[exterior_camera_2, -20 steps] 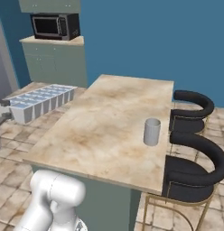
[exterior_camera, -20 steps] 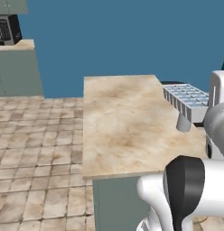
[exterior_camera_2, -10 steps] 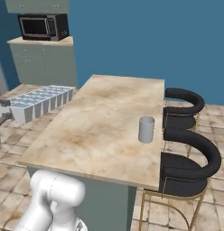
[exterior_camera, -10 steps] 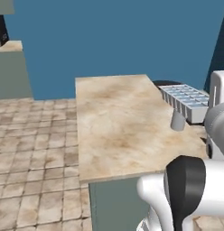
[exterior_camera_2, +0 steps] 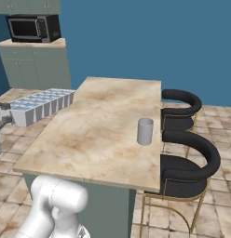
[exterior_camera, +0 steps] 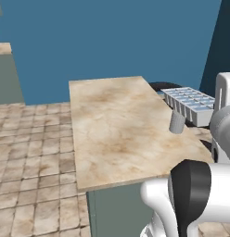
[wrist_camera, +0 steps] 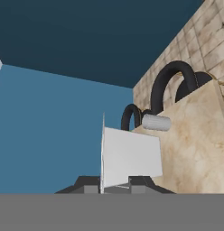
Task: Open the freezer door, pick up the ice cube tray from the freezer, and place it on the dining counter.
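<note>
So the gripper (wrist_camera: 116, 182) has its two dark fingertips pinched onto one end of the ice cube tray (wrist_camera: 130, 157), and in the hand view the tray sticks straight out ahead of it, seen edge-on as a pale slab. From the right base view the tray (exterior_camera_2: 42, 105) hangs in the air with the gripper (exterior_camera_2: 4, 115) clamped on its near end, so the grid of pale blue cells runs away from the gripper toward the dining counter (exterior_camera_2: 89, 139), the surface below it. The tray's far end hangs high above that surface, between its long edges, not resting on it. In the left base view the tray (exterior_camera: 191, 104) only seems to float out past the edge of the surface (exterior_camera: 121, 125). Further out from the gripper, a small grey cup (exterior_camera_2: 145, 131) stands upright on the surface near its opposite side, and past that are two black stools (exterior_camera_2: 185, 162). Way off against the blue wall there's a microwave (exterior_camera_2: 32, 28) on a grey-green cabinet (exterior_camera_2: 36, 67).
</note>
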Available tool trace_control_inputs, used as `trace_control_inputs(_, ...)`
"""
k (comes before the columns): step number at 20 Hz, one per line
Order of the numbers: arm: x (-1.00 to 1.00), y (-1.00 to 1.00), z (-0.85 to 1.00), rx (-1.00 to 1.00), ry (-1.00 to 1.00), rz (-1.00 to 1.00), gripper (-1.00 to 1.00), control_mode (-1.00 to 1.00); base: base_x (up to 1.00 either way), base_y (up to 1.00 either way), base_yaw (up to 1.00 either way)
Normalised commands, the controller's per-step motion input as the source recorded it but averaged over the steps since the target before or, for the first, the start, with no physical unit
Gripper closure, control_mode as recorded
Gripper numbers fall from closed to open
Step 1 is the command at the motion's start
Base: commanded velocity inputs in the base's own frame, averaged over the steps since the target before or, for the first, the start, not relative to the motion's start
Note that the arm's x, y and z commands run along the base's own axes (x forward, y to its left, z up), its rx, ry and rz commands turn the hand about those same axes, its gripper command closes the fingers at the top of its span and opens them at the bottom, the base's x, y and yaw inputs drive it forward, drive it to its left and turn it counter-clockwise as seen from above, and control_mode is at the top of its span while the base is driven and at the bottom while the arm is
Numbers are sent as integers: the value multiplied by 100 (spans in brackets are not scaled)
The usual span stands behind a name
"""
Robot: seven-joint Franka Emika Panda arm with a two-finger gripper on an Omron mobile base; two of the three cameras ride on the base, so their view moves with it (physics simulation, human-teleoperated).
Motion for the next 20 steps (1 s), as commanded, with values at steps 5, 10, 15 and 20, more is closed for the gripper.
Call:
trace_control_inputs(5, 0, 0, 0, 0, 0, 0, 100, 100, 27, 3, -8)
trace_control_inputs(10, 0, 0, 0, 0, 0, 0, 100, 100, 35, 7, -7)
trace_control_inputs(15, 0, 0, 0, 0, 0, 0, 100, 100, 29, 6, -5)
trace_control_inputs(20, 0, 0, 0, 0, 0, 0, 100, 100, 31, 10, -6)
